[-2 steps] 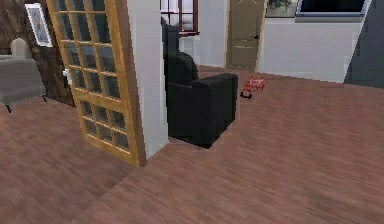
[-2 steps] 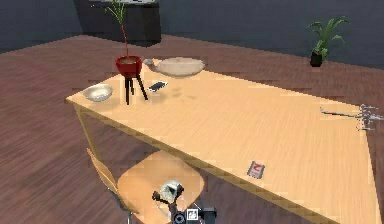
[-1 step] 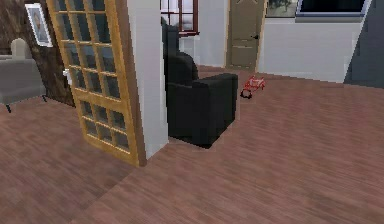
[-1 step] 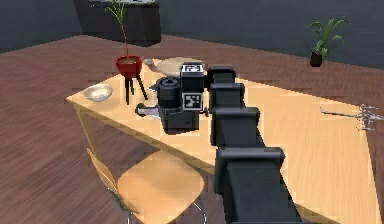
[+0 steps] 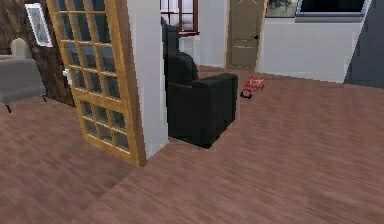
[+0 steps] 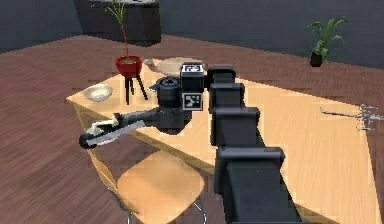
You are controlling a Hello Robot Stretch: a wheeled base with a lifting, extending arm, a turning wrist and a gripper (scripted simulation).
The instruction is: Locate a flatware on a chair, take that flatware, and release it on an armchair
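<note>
We seem mid-take: gripper [image 6: 92, 138] near the chair [image 6: 155, 185], its load we cannot tell; next needs a clean lift away.

This is a furnished home. In the forward view, a black armchair [image 5: 200, 100] stands on a wood-plank floor [image 5: 300, 150] beside a glass-paned wooden door [image 5: 95, 75]. A grey sofa [image 5: 18, 78] sits far left and a closed beige door [image 5: 245, 35] far back. The arm side view has a wooden dining table [image 6: 300, 125] with a bowl [image 6: 97, 93] and a potted plant [image 6: 127, 66] on it, and a chair [image 6: 160, 185] near it.
</note>
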